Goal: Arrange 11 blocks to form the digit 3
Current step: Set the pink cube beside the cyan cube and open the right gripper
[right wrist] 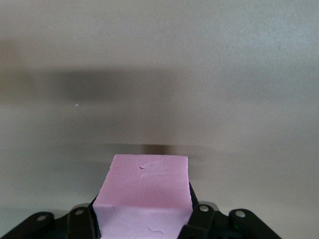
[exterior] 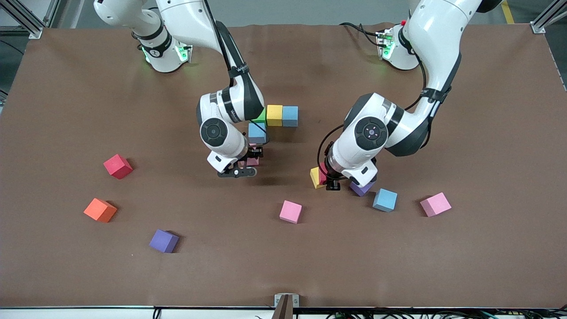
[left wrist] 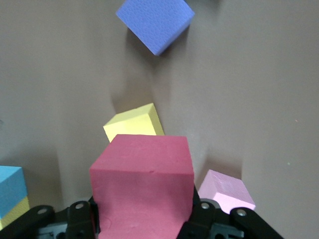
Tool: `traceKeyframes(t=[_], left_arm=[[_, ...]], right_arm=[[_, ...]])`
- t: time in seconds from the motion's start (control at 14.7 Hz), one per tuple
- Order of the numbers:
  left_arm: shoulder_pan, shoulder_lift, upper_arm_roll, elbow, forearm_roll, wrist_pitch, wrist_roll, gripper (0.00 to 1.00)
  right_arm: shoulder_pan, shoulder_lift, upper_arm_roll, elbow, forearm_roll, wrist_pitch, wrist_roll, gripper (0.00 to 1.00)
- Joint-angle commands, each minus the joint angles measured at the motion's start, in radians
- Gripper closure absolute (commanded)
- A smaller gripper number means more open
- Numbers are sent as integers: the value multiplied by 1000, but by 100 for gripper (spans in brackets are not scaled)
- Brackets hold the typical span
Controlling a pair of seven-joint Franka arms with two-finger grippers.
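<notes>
Front view, from its left edge across: a red cube (exterior: 118,166), an orange cube (exterior: 100,210) and a dark purple cube (exterior: 164,241) lie apart on the counter (exterior: 66,88) toward the right arm's end. Next comes the right gripper (exterior: 248,160), low over the counter just nearer the camera than a light blue cube (exterior: 257,132); its fingers (right wrist: 82,224) are clamped on a pink cube (right wrist: 144,196), which sits squarely between them. That blue cube touches a row of green (exterior: 261,117), yellow (exterior: 274,115) and blue (exterior: 290,116) cubes, the start of the digit. A loose pink cube (exterior: 290,211) lies nearer the camera. The left gripper (exterior: 331,180) holds a deep red cube (left wrist: 142,191) between its fingers (left wrist: 204,219), beside a yellow cube (exterior: 316,177). A purple cube (exterior: 361,188), a light blue cube (exterior: 385,200) and a pink cube (exterior: 435,204) follow.
</notes>
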Motion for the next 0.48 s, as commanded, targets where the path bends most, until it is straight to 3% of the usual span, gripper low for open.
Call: traceKeyframes(t=[0.0, 0.41], left_arm=[[-7, -8, 2, -14, -12, 25, -16, 100], [-8, -14, 0, -48, -6, 64, -16, 100]], right_arm=[[-8, 10, 19, 10, 20, 2, 21, 85], [-14, 13, 48, 17, 24, 5, 58, 85]])
